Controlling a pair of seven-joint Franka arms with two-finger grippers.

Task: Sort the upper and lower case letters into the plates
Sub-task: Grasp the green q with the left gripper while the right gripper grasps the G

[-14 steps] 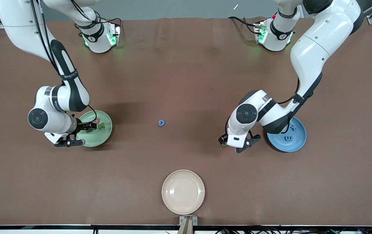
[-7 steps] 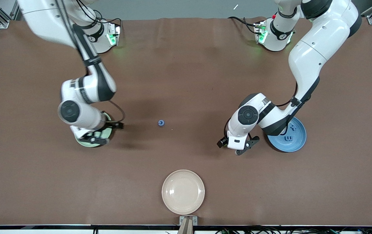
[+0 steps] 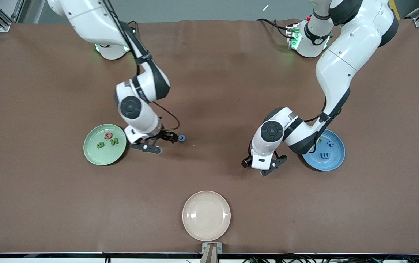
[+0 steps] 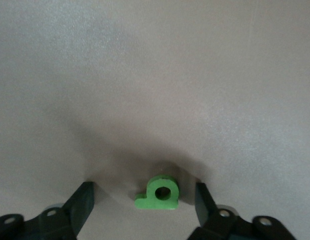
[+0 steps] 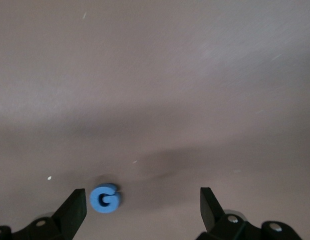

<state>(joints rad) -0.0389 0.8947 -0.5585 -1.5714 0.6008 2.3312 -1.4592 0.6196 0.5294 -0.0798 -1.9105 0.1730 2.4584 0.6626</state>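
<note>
Blue letter G [image 5: 104, 198], light and stiff, I would pinch across its flat edges; right gripper [image 5: 139, 212] open beside it, left gripper [image 4: 143, 210] open astride green letter [image 4: 158, 193].

Brown table [image 3: 209, 80]; three plates [image 3: 206, 215]; letters [image 3: 182, 138].

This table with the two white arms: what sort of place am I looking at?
Most likely a robotics lab or test bench. Two robot arms are bolted along one edge of a brown-covered table, metal framing stands at its corners, and only practice props lie on it: a green plate, blue plate, cream plate and tiny toy letters.
</note>
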